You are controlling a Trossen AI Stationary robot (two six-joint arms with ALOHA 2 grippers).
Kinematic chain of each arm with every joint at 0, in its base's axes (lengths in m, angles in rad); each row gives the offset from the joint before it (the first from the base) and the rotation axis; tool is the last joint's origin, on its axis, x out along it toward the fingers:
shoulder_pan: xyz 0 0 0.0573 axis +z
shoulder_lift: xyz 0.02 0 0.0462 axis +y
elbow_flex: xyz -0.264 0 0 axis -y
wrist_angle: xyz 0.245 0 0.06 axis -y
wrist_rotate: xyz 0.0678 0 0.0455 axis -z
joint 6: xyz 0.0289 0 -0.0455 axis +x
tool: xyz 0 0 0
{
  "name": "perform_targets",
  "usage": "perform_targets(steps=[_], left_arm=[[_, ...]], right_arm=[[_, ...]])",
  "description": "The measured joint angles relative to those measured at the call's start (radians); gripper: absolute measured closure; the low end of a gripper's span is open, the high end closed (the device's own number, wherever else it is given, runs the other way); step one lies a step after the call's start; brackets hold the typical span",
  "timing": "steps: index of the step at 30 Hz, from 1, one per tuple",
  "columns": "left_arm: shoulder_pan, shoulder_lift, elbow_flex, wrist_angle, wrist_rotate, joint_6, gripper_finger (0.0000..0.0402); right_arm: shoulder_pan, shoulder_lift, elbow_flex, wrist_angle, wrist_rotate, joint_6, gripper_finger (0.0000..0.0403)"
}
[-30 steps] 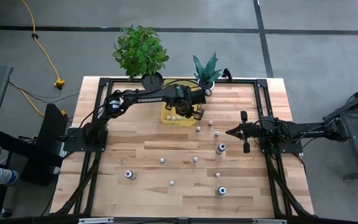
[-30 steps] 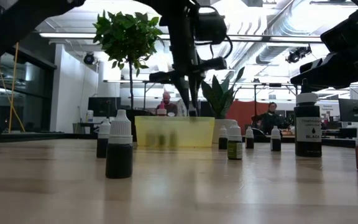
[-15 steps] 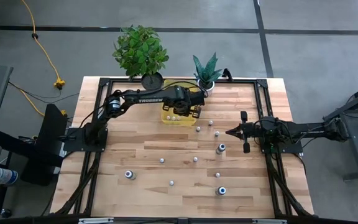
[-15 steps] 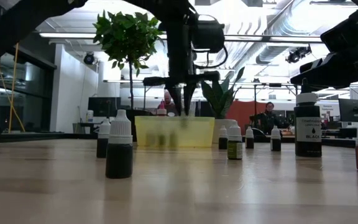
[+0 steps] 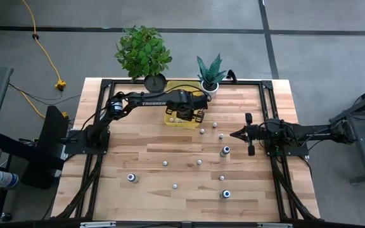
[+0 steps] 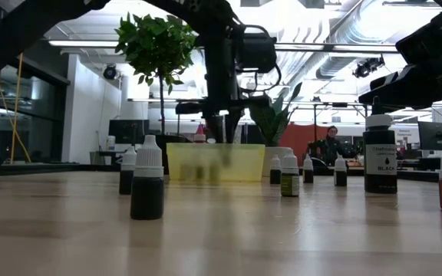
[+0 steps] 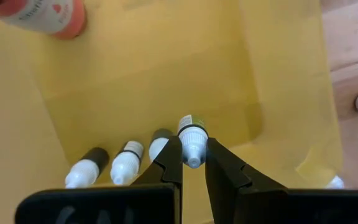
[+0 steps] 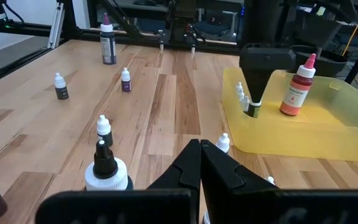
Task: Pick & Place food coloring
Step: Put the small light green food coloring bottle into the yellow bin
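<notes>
My left gripper (image 7: pixel 193 163) reaches down into the yellow tray (image 5: pixel 170 121) at the table's far middle and is shut on a small food coloring bottle (image 7: pixel 192 138) with a white cap. Three more small bottles (image 7: pixel 127 165) stand beside it in the tray, and a larger red-orange bottle (image 8: pixel 297 88) stands farther along. Several other bottles stand upright on the wood, among them a dark one (image 5: pixel 225 151) and another (image 5: pixel 132 178). My right gripper (image 5: pixel 239 133) hovers shut over the table's right side. My left gripper pinches the small bottle by its white cap (image 7: pixel 193 149) between its two fingers (image 7: pixel 171 158). The fingers come from above, pointing down. The bottle stays upright below them inside the tray (image 8: pixel 253 109); whether its base touches the tray floor, I cannot tell.
Two potted plants (image 5: pixel 143 54) (image 5: pixel 210 73) stand at the far edge behind the tray. Loose bottles dot the middle and near part of the table (image 5: pixel 199 162) (image 5: pixel 225 194). Bare wood lies on the left half (image 5: pixel 125 149).
My left gripper has come down into the tray with the bottle. It has stayed shut on the bottle. My right arm has kept still.
</notes>
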Motion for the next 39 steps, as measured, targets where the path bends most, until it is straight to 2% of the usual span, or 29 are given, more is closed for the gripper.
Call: perform_targets(steps=[7,17,27,39], left_arm=[[-0.002,0.039,0.000,0.006,0.072,0.036,0.0375],[-0.007,0.048,0.001,0.018,0.060,0.025,0.0374],[-0.006,0.048,0.001,0.018,0.065,0.043,0.0311],[-0.006,0.048,0.006,0.018,0.058,0.070,0.0306]], right_arm=[[0.000,0.000,0.000,0.000,0.000,0.000,0.0402],[0.000,0.000,0.000,0.000,0.000,0.000,0.0402],[0.000,0.000,0.000,0.000,0.000,0.000,0.0402],[0.000,0.000,0.000,0.000,0.000,0.000,0.0402]])
